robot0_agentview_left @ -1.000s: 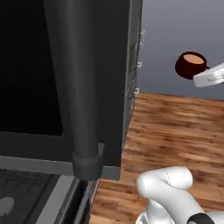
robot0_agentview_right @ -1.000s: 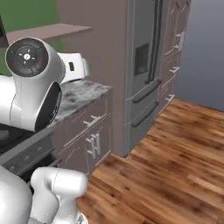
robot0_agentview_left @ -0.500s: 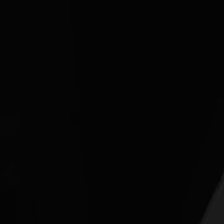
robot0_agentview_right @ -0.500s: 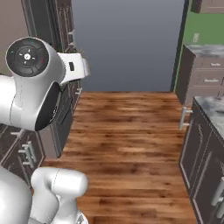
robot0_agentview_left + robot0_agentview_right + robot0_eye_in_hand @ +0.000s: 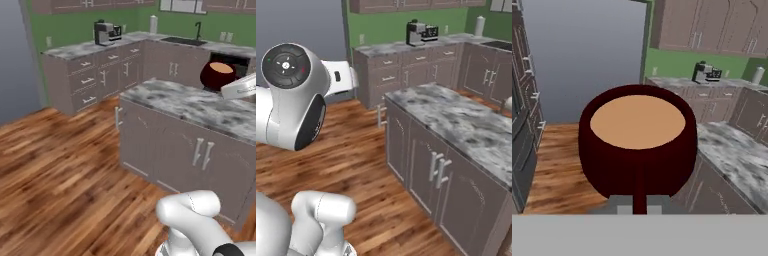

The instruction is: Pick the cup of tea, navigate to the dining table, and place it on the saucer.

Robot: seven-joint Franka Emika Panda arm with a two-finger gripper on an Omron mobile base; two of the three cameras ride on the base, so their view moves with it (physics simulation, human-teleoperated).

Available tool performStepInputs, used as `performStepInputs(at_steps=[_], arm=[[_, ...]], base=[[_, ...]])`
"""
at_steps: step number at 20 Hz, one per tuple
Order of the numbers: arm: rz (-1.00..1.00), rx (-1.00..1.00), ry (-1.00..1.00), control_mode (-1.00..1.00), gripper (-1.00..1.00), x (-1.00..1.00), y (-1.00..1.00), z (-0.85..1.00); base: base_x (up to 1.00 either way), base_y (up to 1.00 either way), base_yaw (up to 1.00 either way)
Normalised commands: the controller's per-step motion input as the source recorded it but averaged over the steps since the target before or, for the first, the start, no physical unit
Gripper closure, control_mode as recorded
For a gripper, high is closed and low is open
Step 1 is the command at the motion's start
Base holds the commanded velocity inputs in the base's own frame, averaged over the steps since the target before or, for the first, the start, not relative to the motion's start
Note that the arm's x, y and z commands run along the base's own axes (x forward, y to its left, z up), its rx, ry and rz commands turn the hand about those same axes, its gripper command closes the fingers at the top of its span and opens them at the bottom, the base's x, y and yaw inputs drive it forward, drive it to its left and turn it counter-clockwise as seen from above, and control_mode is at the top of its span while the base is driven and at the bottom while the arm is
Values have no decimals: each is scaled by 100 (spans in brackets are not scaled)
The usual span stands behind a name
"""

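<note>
So I see the small dark maroon round cup of tea (image 5: 638,145) right in front of the hand camera, with its flat light tan tea on top. Its little handle points straight back at the hand. My two-finger gripper (image 5: 639,209) is squeezed shut on that handle, so the cup sits just past the finger tips and stays upright.

From the left base view, the cup (image 5: 217,76) hangs up in the air at the far right, with the white end of the arm (image 5: 240,88) touching it from the right. It floats above the long dining table with the grey-white marbled stone top (image 5: 200,107) and brown cabinet fronts. I cannot tell how high above the top it is.

From the right base view, that table (image 5: 466,122) runs along the right side, near me. Far behind it, a small silver and black coffee machine (image 5: 422,33) stands on the back counter by the green wall (image 5: 396,25). Brown wooden floor (image 5: 351,150) lies to the left.
</note>
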Motion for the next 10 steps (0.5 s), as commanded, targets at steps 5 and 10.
performStepInputs(at_steps=[5, 10], arm=[[0, 0, 0, 100, 100, 0, 0, 0], [0, 0, 0, 100, 100, 0, 0, 0]], base=[[0, -7, -70], [0, -33, -57]])
